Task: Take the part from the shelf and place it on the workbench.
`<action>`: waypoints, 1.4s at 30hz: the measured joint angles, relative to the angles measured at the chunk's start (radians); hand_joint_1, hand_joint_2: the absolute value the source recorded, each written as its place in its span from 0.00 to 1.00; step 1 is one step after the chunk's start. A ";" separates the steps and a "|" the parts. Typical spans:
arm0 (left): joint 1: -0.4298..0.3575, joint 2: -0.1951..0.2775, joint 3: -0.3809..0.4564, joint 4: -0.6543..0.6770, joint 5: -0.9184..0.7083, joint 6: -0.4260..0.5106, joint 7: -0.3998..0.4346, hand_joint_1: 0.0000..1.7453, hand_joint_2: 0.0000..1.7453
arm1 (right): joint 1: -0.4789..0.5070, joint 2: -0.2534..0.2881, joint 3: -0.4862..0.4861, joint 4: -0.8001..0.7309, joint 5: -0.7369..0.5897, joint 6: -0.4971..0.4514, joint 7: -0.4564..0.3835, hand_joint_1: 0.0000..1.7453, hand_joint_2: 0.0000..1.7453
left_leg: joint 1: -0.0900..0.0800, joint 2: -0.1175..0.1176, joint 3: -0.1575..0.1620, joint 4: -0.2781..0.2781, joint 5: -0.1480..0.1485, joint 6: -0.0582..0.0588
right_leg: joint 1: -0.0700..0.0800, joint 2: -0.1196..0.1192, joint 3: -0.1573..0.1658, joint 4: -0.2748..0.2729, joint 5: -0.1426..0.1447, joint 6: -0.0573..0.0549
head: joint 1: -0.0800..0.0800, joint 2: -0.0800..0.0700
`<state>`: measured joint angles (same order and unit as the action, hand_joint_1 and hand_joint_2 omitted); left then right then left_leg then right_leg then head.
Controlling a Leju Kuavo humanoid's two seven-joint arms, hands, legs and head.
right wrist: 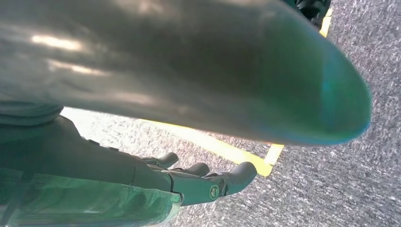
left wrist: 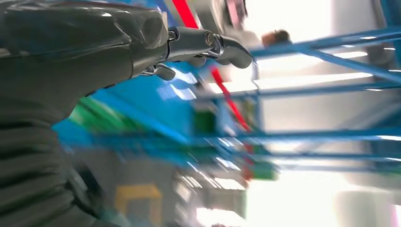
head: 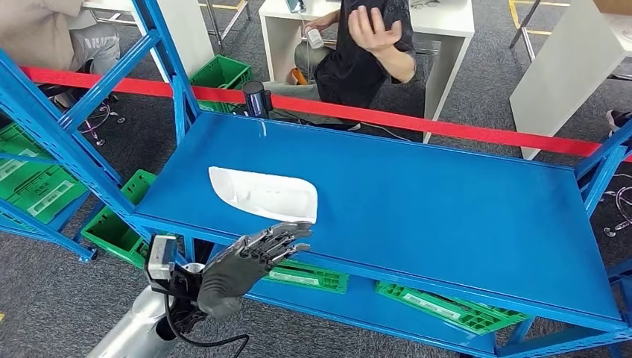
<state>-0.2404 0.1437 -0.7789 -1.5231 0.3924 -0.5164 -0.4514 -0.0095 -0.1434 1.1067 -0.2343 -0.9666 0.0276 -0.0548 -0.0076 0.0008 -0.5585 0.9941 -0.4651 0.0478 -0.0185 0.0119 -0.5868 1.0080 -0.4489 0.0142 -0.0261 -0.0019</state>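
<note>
White part [head: 262, 194] lying on blue shelf [head: 417, 209], left hand [head: 246, 261] just beside it, fingers spread, empty

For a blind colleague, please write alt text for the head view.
A white curved plastic part lies on the blue metal shelf, and the robot's grey left hand is just in front of it, fingers apart, holding nothing. Beyond a red barrier tape a person in black sits.

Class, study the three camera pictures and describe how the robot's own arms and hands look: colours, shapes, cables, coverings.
The left arm is a smooth silver tube with black cables looping at the wrist. The left hand is dark grey, with metallic segmented fingers. In the right wrist view, the right hand has a grey cover and rounded dark fingertips.
</note>
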 joint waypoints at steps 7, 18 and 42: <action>-0.003 -0.002 0.005 -0.023 -0.274 0.149 -0.038 0.00 1.00 | -0.001 -0.008 0.003 0.000 0.001 -0.006 0.000 0.00 0.00 | 0.003 0.010 0.013 -0.032 0.024 0.008 | -0.003 -0.005 -0.131 0.276 -0.112 0.002 | 0.004 0.000; -0.042 0.013 -0.010 -0.052 -0.669 0.465 -0.058 0.00 1.00 | -0.034 -0.008 0.018 0.003 0.017 0.012 0.007 0.00 0.00 | 0.010 0.008 -0.034 0.070 -0.037 -0.036 | -0.018 -0.005 -0.002 0.019 -0.014 0.000 | 0.002 0.000; -0.163 0.079 -0.146 -0.026 -1.386 0.813 0.184 0.00 1.00 | -0.048 0.043 0.030 0.004 0.021 -0.052 0.012 0.00 0.00 | -0.002 0.002 -0.009 -0.003 0.019 -0.005 | -0.005 -0.011 -0.026 0.055 -0.023 0.024 | 0.005 0.000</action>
<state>-0.4031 0.2231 -0.9254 -1.5487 -0.9932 0.2964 -0.2672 -0.0578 -0.1005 1.1364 -0.2308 -0.9460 -0.0239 -0.0429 -0.0100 0.0024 -0.5678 0.9910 -0.4466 0.0423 -0.0233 0.0011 -0.6129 1.0632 -0.4720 0.0385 -0.0207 -0.0019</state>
